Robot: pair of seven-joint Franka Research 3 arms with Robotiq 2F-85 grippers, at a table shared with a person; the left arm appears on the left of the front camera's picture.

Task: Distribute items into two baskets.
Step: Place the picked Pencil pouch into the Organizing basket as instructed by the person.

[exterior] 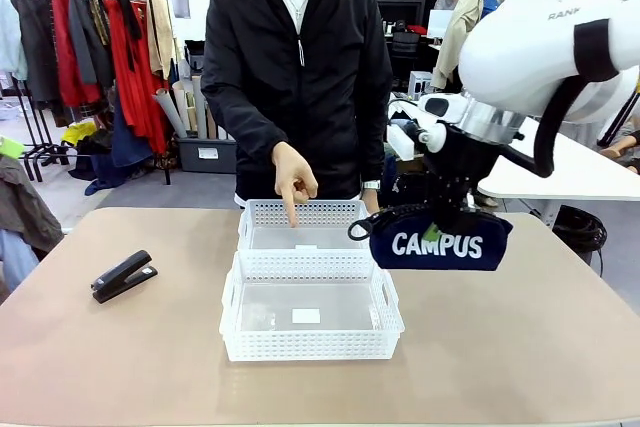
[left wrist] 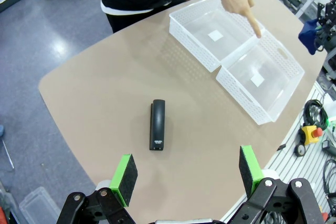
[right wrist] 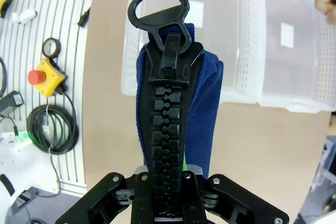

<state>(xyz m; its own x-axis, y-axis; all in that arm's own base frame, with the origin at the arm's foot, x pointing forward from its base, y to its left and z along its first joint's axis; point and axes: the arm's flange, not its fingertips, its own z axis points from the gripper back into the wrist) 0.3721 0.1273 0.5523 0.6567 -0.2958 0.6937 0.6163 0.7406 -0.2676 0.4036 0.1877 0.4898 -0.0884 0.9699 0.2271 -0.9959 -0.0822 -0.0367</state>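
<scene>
My right gripper (exterior: 432, 230) is shut on the navy "CAMPUS" pouch (exterior: 440, 239) and holds it in the air just right of the two white baskets. In the right wrist view the pouch (right wrist: 170, 129) stands zip-side up between the fingers of my right gripper (right wrist: 167, 174), with its black loop strap (right wrist: 157, 8) over the near basket's (right wrist: 184, 40) rim. The near basket (exterior: 312, 309) and far basket (exterior: 300, 227) touch end to end. A person's hand (exterior: 293, 180) points into the far one. The black stapler (left wrist: 157, 125) lies on the table ahead of my open left gripper (left wrist: 187, 174).
The tan table (exterior: 120, 357) is bare around the stapler (exterior: 123, 275) and in front of the baskets. The person stands at the far edge. An emergency-stop button (right wrist: 43, 76) and cables lie on the slatted bench beside the table.
</scene>
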